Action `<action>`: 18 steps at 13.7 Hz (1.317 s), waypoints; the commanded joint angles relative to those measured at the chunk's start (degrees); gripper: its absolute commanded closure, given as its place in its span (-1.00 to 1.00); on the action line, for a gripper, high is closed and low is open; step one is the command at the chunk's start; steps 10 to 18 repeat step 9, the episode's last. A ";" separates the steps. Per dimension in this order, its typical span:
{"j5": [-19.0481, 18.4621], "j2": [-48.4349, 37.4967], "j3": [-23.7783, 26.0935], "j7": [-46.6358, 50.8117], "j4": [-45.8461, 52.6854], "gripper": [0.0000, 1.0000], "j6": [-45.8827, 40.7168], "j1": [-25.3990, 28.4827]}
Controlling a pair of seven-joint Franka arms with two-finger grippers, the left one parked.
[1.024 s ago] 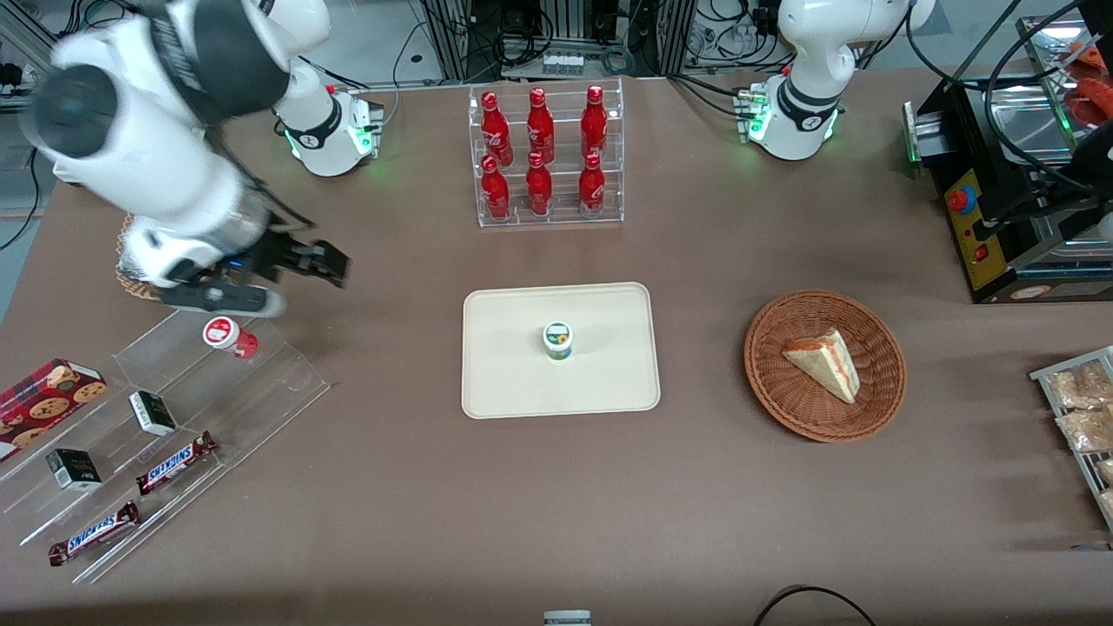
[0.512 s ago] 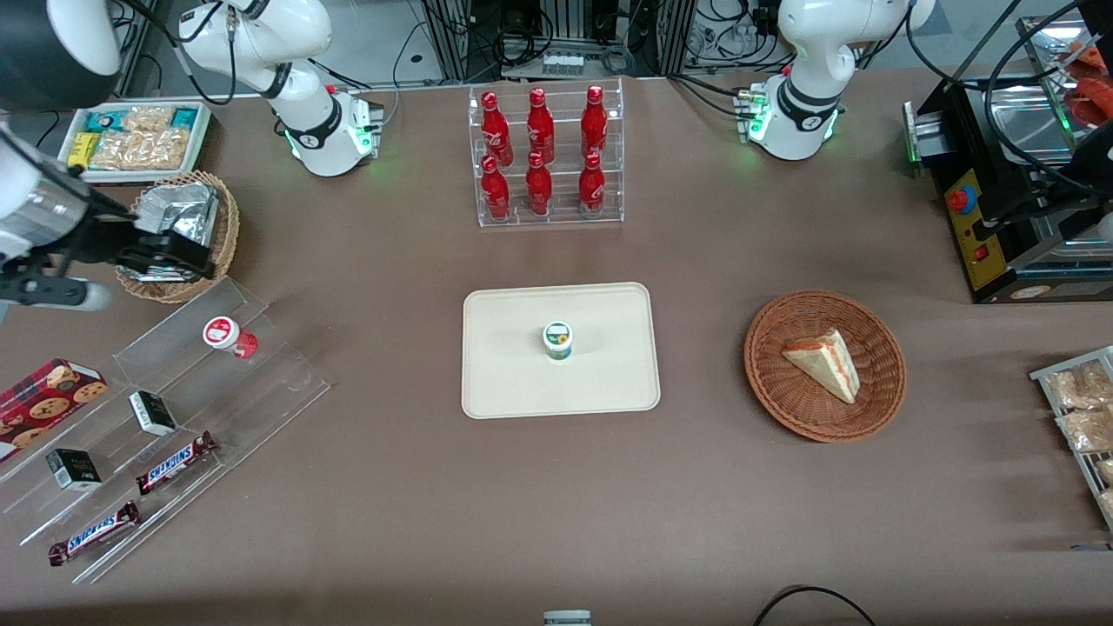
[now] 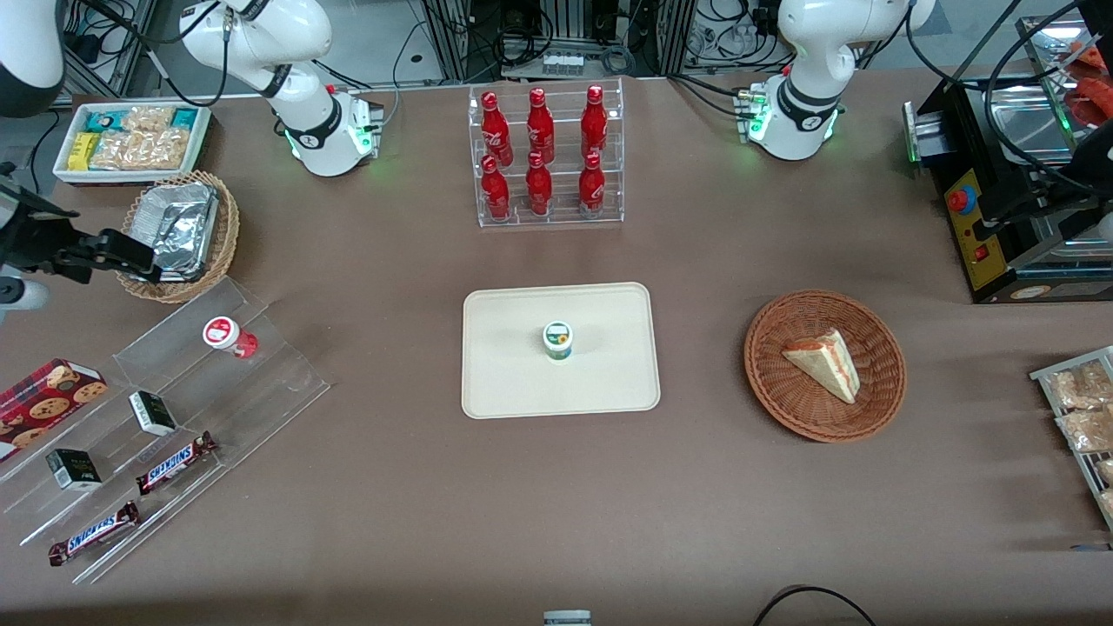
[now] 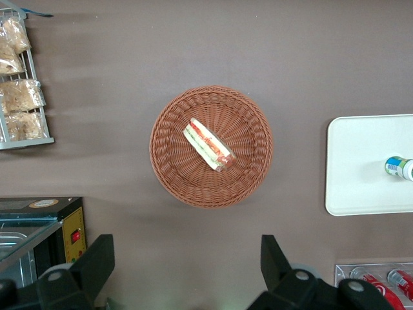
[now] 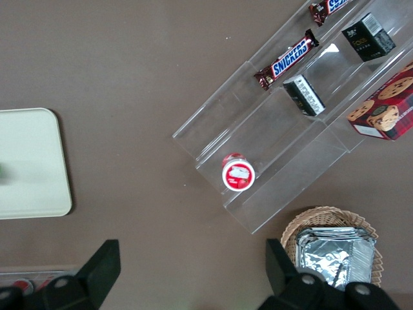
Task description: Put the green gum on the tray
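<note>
Green gum [image 3: 557, 339] is seen standing upright near the middle of the tray [image 3: 513, 382], lid up, touched by nothing; the placement is judged complete. The gripper [image 3: 130, 252] is held spread and empty at the working arm's end of the table, beside the foil-filled basket [image 3: 224, 239], well apart from the tray, presumably to prevent contact.

Black gripper [image 3: 130, 252] near brown wicker; green gum [image 3: 557, 340] white-lidded on cream tray [image 3: 504, 382].
</note>
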 commanded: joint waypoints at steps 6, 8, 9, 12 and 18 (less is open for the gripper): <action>-0.92 0.54 1.88 -0.84 0.54 -0.99 0.28 -1.73; -0.66 0.80 1.88 -0.84 0.62 -0.99 0.19 -1.37; -0.74 0.72 1.88 -1.19 0.71 -0.99 -0.07 -1.37; -0.74 0.72 1.88 -1.19 0.71 -0.99 -0.07 -1.37; -0.74 0.72 1.88 -1.19 0.71 -0.99 -0.07 -1.37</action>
